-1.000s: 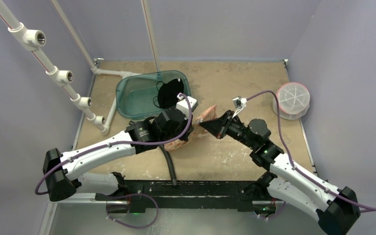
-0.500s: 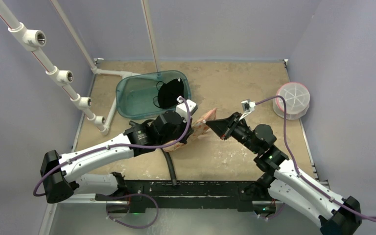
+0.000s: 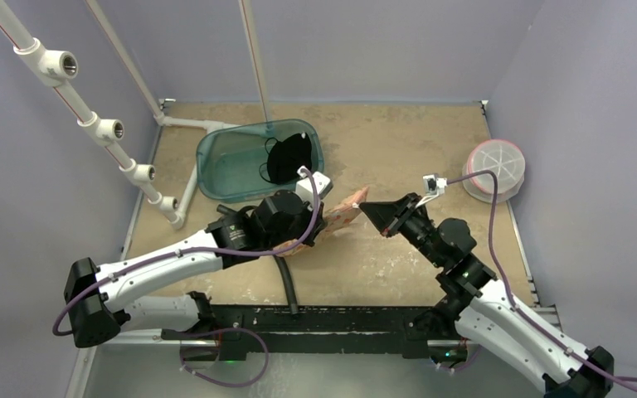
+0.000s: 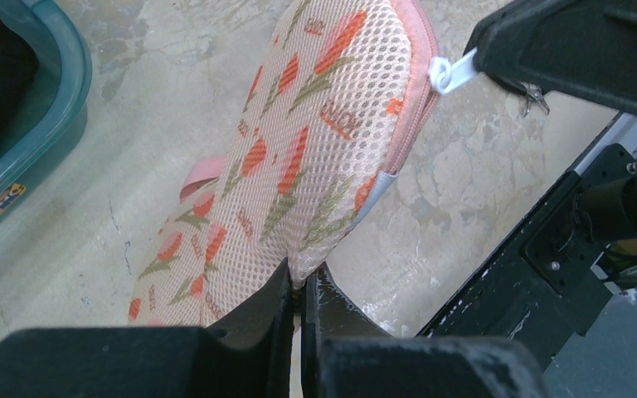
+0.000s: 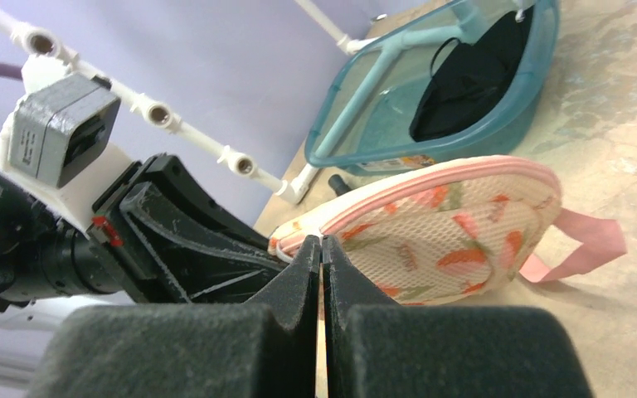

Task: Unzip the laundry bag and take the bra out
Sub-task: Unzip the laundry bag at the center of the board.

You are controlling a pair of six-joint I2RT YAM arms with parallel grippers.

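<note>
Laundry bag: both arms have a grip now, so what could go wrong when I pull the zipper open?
The left fingers pinch only a thin fold of the laundry bag, so the mesh could slip out under tension. The right fingers hold just the small white zipper pull, which may pop free.

Soft, even light falls from above. The overhead view is bright and sharp, with only faint shadows under the arms on the worktop [image 3: 398, 141]. In the wrist views, the near fingers of the left pincer [image 4: 301, 286] and right pincer [image 5: 321, 249] are dark and out of focus, while the laundry bag [image 4: 315, 141] mesh behind them is crisp.
</note>
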